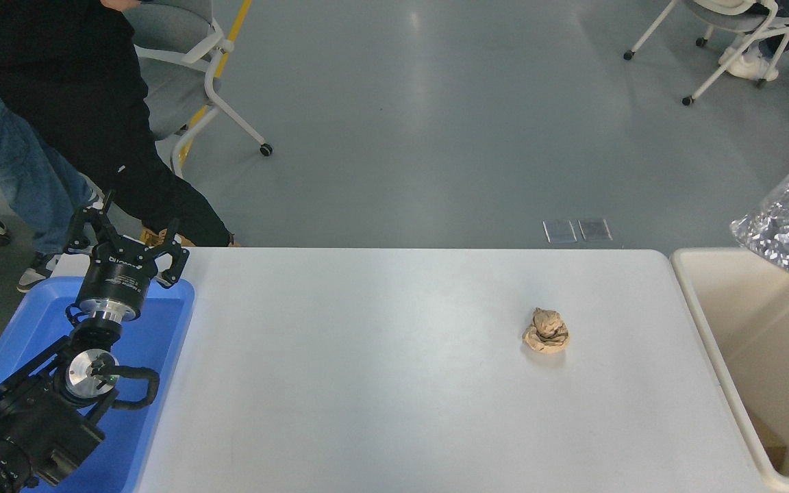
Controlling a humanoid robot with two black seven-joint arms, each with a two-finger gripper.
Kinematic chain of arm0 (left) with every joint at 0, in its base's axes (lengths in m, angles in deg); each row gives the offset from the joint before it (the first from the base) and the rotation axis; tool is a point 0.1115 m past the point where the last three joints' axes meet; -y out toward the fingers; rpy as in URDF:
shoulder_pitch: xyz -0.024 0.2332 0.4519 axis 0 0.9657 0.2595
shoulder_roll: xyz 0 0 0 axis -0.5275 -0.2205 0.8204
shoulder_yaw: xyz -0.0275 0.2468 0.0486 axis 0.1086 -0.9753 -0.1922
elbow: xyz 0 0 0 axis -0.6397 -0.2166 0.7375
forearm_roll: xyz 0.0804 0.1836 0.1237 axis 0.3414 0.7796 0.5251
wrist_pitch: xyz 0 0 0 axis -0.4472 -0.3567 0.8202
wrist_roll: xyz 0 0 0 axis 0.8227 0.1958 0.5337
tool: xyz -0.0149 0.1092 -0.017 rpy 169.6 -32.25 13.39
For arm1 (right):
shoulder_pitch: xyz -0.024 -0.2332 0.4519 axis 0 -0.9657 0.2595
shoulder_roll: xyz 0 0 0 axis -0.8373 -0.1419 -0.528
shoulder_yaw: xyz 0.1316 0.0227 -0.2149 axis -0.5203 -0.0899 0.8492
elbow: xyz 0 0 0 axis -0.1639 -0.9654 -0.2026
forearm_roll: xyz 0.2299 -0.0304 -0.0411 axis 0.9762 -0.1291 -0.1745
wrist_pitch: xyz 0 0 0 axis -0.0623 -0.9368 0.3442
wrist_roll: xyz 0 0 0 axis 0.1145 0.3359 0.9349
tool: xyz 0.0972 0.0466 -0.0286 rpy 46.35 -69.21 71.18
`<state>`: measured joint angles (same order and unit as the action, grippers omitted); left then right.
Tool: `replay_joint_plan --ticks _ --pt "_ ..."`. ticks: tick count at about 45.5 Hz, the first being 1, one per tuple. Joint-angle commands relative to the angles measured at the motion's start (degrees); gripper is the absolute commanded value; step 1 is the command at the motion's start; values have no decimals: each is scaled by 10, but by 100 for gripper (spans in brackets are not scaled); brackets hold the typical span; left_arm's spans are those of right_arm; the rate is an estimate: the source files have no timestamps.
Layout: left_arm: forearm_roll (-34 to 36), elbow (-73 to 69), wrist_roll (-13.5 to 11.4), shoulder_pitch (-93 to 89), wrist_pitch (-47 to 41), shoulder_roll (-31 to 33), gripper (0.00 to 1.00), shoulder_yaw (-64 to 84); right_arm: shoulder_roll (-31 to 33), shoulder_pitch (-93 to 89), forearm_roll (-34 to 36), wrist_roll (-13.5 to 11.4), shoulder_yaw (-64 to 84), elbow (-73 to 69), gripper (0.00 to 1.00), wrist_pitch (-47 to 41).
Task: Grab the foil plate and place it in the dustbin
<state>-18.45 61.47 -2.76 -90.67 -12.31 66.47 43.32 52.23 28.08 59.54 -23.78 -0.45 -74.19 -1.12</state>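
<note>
- Grey flooring is stretching away beyond the white counter point(394, 383), with a person point(59, 103) standing at the far left beside wheeled chairs.
- Sitting at the counter's right end, the dustbin point(730, 342) is showing deep cream walls, and no foil is lying inside it as far as can be seen.
- Hanging in the air at the right edge, the foil plate point(788, 229) is hovering just above the dustbin's far rim, so lifting looks done while lowering and letting go are remaining.
- Resting over the blue bin point(155, 329) at near left, the left tool point(124, 236) is sitting parked, fingers spread.
- Lying mid-counter, the brown paper wad point(545, 331) is sitting untouched.
- Whatever is carrying the plate is staying out of view; the right tool's state cannot be told.
</note>
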Motion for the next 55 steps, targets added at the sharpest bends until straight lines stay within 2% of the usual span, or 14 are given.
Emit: replay_joint_plan --ticks 1,24,25,27,29,30,32,50,55 --pt "0 0 0 0 0 0 99 0 -3 -131 2 0 -134 78 0 22" --pt "0 0 0 0 0 0 99 0 -23 -223 2 0 -192 114 0 35" --pt "0 0 0 0 0 0 99 0 -22 -222 2 0 -192 114 5 36" --pt "0 0 0 0 0 0 99 0 -22 -221 3 0 -192 114 43 38" --pt "0 0 -1 0 0 0 99 0 -22 -220 3 0 -192 114 75 40" --pt "0 0 0 0 0 0 99 0 -22 -220 3 0 -192 114 85 42" --pt "0 0 -1 0 0 0 99 0 -23 -221 3 0 -192 114 98 44" --pt "0 0 0 0 1 0 99 0 -43 -170 0 1 -191 113 100 37" --pt "0 0 0 0 1 0 99 0 -47 -89 -36 1 -187 109 100 32"
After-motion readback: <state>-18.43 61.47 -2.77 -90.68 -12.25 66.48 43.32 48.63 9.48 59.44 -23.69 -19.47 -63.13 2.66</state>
